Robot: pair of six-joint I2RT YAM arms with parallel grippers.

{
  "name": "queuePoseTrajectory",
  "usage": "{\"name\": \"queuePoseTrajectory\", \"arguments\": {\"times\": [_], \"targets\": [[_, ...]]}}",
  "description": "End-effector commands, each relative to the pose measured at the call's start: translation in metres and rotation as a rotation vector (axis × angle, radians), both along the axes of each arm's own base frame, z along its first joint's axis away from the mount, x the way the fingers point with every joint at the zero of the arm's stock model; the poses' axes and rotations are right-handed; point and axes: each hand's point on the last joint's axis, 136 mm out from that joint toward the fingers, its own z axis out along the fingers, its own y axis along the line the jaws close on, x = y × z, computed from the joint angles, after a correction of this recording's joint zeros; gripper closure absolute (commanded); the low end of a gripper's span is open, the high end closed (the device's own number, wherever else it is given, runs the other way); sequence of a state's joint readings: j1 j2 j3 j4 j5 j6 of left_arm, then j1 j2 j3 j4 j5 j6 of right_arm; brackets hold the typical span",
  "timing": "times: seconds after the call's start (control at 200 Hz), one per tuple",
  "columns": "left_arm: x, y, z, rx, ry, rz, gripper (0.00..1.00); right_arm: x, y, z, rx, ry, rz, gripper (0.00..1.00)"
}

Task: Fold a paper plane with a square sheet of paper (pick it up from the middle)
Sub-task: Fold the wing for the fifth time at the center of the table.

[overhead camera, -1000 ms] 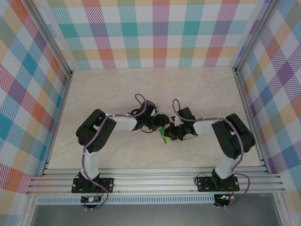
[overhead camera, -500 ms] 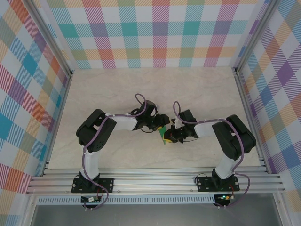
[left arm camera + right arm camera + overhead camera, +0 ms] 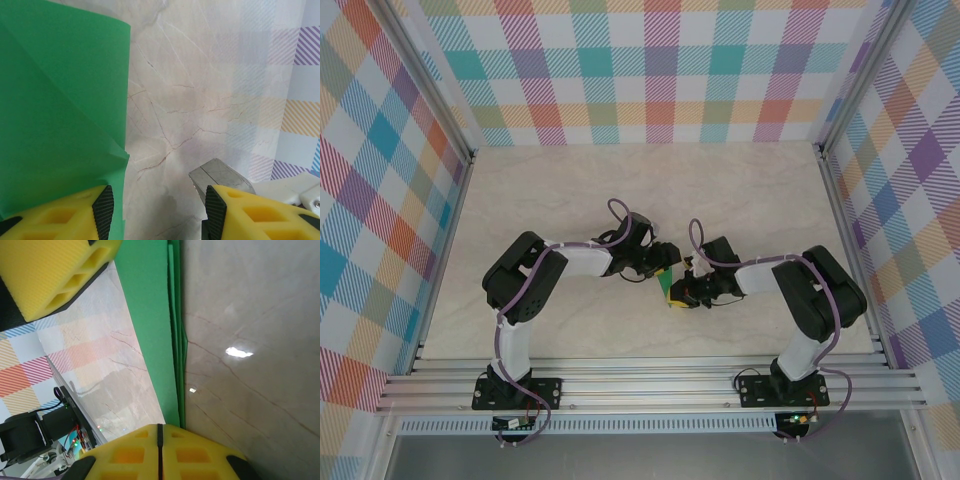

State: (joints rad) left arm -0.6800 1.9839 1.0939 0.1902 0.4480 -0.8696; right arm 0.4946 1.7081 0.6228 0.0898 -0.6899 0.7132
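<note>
You have one folded green paper (image 3: 667, 288) near the middle of the table (image 3: 550, 190), between your two grippers. Your right gripper (image 3: 159, 432) is pressed together, pressing on the paper's layered edge. Your left gripper (image 3: 157, 210) stands spread, with the paper beside one finger.

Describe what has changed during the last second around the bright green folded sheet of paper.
The right gripper, shut, slid a little toward the near side, along the bright green folded sheet of paper. Nothing was grasped or released. The left gripper, its jaws open, and the paper kept their places.
</note>
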Motion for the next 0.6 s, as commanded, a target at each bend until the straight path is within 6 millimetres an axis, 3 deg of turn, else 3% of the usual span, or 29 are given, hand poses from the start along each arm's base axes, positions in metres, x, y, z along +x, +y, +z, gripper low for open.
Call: {"name": "queuePoseTrajectory", "arguments": {"times": [0.0, 0.22, 0.51, 0.595], "targets": [[-0.011, 0.016, -0.04, 0.115, 0.077, 0.016, 0.46, -0.057, -0.023, -0.029, -0.142, 0.204, 0.054, 0.92], [-0.011, 0.016, -0.039, 0.113, 0.076, 0.017, 0.45, -0.062, -0.029, -0.02, -0.253, 0.159, 0.077, 0.94], [-0.011, 0.016, -0.038, 0.11, 0.076, 0.016, 0.46, -0.002, -0.003, 0.041, -0.148, -0.063, -0.026, 0.95], [-0.012, 0.016, -0.038, 0.11, 0.076, 0.015, 0.45, 0.011, 0.0, 0.047, -0.146, -0.088, -0.064, 0.93]]}}
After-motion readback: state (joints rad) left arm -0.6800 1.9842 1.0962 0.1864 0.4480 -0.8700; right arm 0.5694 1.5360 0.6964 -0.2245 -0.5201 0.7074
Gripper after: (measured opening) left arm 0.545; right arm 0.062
